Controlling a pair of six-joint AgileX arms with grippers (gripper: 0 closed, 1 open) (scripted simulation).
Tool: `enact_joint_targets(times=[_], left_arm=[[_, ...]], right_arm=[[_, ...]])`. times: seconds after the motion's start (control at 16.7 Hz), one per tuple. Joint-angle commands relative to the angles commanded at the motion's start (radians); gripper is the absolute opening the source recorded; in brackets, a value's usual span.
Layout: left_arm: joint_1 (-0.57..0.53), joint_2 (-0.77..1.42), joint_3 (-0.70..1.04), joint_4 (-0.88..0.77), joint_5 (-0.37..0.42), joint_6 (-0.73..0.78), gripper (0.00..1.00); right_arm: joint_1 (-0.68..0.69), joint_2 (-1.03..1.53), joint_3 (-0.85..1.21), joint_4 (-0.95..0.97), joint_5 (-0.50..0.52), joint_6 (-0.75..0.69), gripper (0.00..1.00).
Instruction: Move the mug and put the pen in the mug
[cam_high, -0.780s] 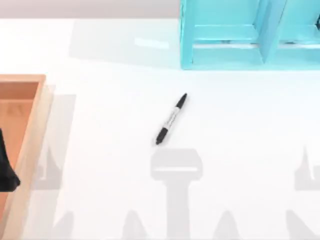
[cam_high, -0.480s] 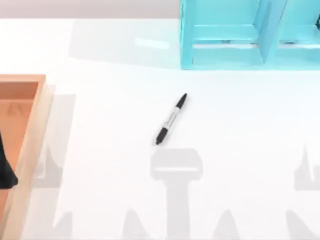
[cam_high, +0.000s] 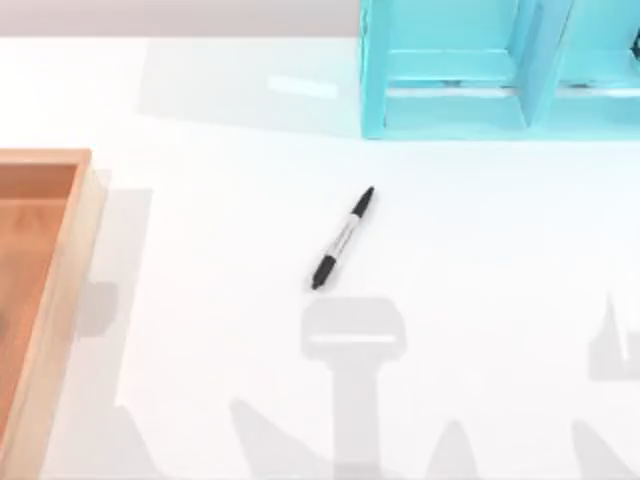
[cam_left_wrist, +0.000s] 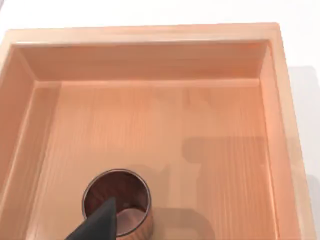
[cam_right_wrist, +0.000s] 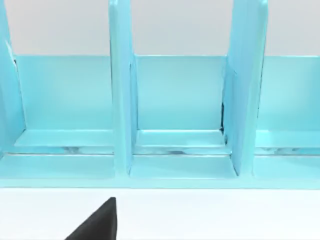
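Hovering over the tray (cam_left_wrist: 280, 100), our left claw (cam_left_wrist: 100, 222), grip state unclear, has left the top view's left edge; mug (cam_left_wrist: 117, 200) ungrasped, pen (cam_high: 342, 238) untouched.

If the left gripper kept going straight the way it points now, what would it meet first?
Most likely the mug: in the left wrist view a left fingertip overlaps its rim, with the mug standing in the tray. Depth is unclear, so how near it is can't be judged.
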Motion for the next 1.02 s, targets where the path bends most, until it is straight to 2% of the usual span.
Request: enact_joint_targets(times=[0.24, 0.48, 0.78, 1.02], left_arm=[[0.047, 0.477, 0.348, -0.316, 0.000, 0.052, 1.00], [0.088, 0.826, 0.636, -0.564, -0.001, 0.096, 1.00], [0.119, 1.049, 0.865, -0.746, -0.002, 0.130, 1.00], [0.123, 1.074, 0.891, -0.766, -0.002, 0.134, 1.00]], right_arm=[[0.000, 0.000, 0.000, 0.000, 0.000, 0.000, 1.00], [0.000, 0.000, 0.000, 0.000, 0.000, 0.000, 1.00], [0.000, 0.000, 0.000, 0.000, 0.000, 0.000, 1.00], [0.000, 0.000, 0.000, 0.000, 0.000, 0.000, 1.00]])
